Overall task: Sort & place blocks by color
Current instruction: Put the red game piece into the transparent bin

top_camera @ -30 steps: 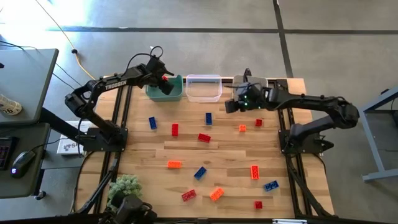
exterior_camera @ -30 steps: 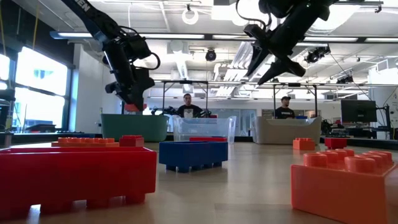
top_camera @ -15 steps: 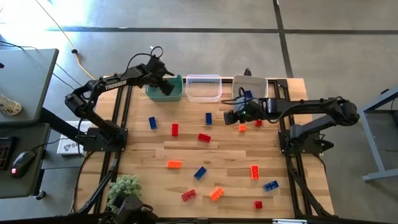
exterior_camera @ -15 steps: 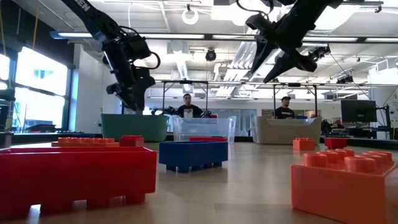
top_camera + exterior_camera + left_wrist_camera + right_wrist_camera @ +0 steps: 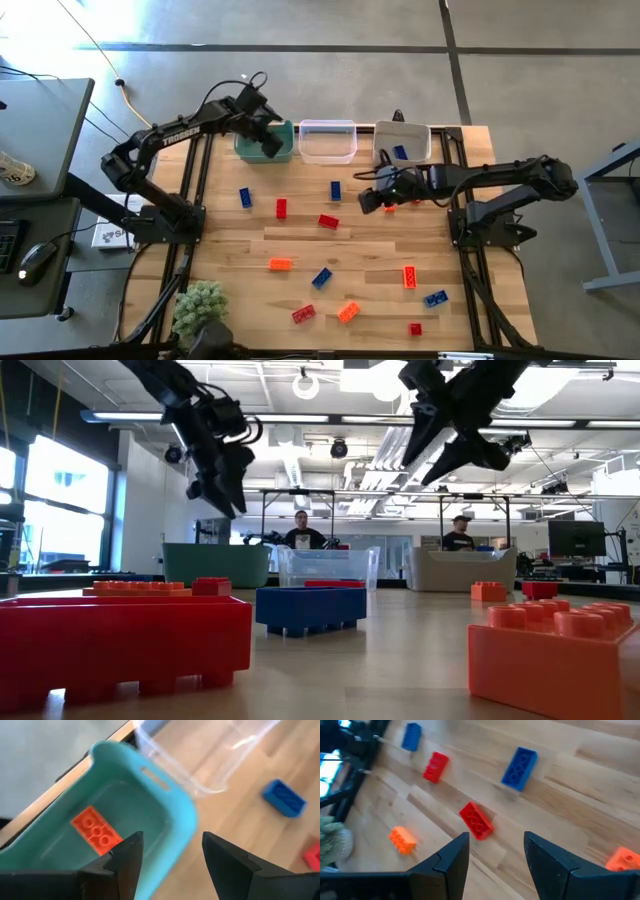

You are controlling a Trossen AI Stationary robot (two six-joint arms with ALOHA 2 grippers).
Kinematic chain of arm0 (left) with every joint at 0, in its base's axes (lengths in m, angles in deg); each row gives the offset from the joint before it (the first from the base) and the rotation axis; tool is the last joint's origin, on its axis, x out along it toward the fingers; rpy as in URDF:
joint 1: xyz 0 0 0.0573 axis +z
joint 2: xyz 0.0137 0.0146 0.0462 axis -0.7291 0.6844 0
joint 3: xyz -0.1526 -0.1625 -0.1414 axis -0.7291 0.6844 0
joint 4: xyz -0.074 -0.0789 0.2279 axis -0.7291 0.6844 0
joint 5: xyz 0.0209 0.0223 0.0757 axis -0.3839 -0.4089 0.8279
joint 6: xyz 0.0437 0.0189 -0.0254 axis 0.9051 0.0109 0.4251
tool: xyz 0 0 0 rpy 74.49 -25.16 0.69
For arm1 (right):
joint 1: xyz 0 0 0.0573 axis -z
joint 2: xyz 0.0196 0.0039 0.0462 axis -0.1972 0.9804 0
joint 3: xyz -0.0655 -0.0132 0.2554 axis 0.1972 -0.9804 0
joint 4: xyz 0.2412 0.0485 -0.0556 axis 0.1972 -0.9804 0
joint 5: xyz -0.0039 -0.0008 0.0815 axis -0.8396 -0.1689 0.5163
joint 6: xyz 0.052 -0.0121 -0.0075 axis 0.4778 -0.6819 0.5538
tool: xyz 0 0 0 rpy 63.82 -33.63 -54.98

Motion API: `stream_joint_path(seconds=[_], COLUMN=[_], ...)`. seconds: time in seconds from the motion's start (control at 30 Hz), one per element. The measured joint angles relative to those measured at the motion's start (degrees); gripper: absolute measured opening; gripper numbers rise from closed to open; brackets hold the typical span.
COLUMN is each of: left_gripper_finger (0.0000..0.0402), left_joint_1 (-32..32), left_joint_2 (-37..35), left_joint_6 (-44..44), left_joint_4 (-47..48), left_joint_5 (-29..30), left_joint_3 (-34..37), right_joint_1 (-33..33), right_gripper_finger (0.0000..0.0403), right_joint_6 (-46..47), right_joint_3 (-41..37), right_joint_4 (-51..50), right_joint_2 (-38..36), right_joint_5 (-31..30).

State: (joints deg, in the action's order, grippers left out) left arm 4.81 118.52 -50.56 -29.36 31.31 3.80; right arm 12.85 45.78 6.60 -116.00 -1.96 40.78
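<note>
Both claws (image 5: pixel 170 865) (image 5: pixel 495 865) open, raised

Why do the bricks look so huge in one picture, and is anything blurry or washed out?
Low view: the camera sits at table height, so the near red brick and orange brick loom large and soft. Left wrist view: the teal bin is smeared. High view: daylight bleaches the floor at top left, while the table is evenly lit.
</note>
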Motion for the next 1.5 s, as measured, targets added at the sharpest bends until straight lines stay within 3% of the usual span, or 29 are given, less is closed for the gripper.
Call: stream_joint_path(seconds=[0.37, 0.67, 0.9, 1.07, 1.5], left_gripper_finger=[0.0191, 0.0193, 0.0192, 0.0192, 0.0191], left_joint_1=[-7.59, -12.78, -16.18, -18.83, -23.32], left_joint_2=[-7.06, -11.65, -12.53, -12.53, -12.53], left_joint_6=[0.17, -4.04, -10.29, -13.87, -16.64], left_joint_4=[8.54, 15.68, 18.29, 18.54, 18.55], left_joint_5=[0.02, 1.32, 1.49, 1.49, 1.70], left_joint_3=[0.04, 0.04, 0.04, 0.04, 0.04], right_joint_1=[-2.36, -4.94, -7.54, -8.98, -8.99], right_gripper_finger=[0.0216, 0.0220, 0.0220, 0.0220, 0.0220], right_joint_6=[-8.49, -26.82, -37.82, -42.55, -44.20], right_joint_3=[0.00, 0.00, 0.00, 0.00, 0.00], right_joint_4=[13.97, 27.25, 27.61, 27.47, 27.41], right_joint_2=[3.35, 9.96, 13.83, 16.65, 25.16], right_joint_5=[-2.65, -2.84, -3.23, -6.80, -7.34])
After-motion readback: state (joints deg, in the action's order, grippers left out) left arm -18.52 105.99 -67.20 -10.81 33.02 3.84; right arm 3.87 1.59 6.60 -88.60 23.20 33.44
